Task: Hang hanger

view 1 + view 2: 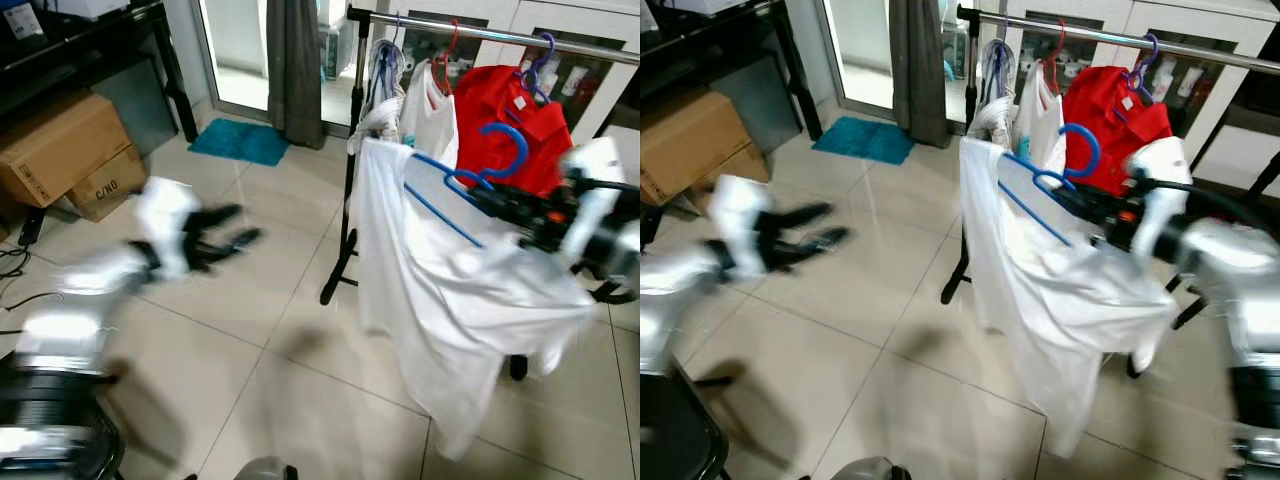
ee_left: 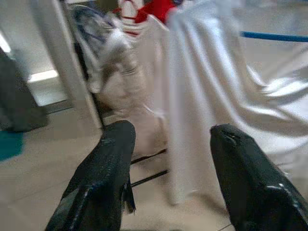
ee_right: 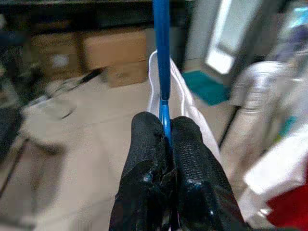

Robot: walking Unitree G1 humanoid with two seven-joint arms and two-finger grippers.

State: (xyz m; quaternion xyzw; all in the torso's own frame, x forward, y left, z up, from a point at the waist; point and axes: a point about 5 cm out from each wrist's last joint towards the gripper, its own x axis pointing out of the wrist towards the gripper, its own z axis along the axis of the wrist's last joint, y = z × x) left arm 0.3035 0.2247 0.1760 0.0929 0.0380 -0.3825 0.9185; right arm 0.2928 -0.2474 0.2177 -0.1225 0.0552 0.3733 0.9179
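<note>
left eye view, left to right. cardboard boxes (image 1: pixel 65 150) under dark shelving at far left; teal mat (image 1: pixel 240 141) by the doorway; grey curtain (image 1: pixel 293 65) behind it. left gripper (image 1: pixel 222 238) held out over bare tile, fingers spread, holding nothing, well apart from the clothes. clothes rack (image 1: pixel 350 180) with chrome rail (image 1: pixel 500 35) on top, already carrying a white garment (image 1: pixel 428 115) and a red shirt (image 1: pixel 510 125) on their own hooks. blue hanger (image 1: pixel 470 180) with white shirt (image 1: pixel 450 300) draped on it, just below the rail, in front of the red shirt. right gripper (image 3: pixel 166 144) pressed tight on the blue hanger's thin bar. step in hand, by judgement: lift hook above rail, aim for a gap between the hung hooks, lower until seated, then release. in the way: hung garments crowding the rail, long shirt tail near the rack's foot.
</note>
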